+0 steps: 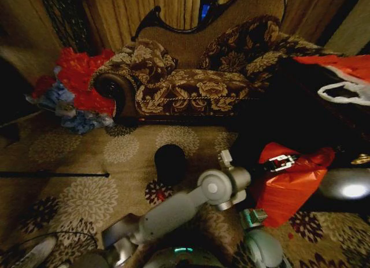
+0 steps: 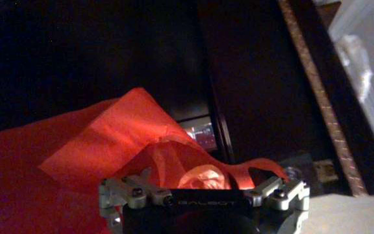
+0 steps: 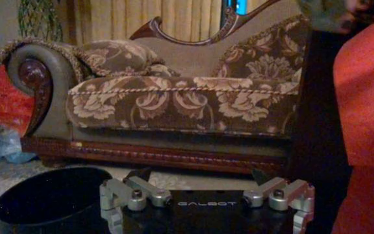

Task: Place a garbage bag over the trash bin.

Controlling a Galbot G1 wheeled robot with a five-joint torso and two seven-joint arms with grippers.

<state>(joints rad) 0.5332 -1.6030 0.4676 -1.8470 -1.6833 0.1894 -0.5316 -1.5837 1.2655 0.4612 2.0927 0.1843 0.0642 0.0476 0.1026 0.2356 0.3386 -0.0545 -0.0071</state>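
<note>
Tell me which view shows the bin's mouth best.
The right wrist view: the bin sits close, its round rim and dark inside plain, with the right hand just beside it. The head view shows the bin small and dark on the carpet, its mouth hard to make out.

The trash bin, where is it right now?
In the head view, the trash bin stands on the carpet before the sofa, left of the garbage bag.

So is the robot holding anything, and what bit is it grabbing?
The left gripper is pinching the garbage bag by a bunched-up edge. The right gripper holds nothing; it sits open next to the trash bin.
</note>
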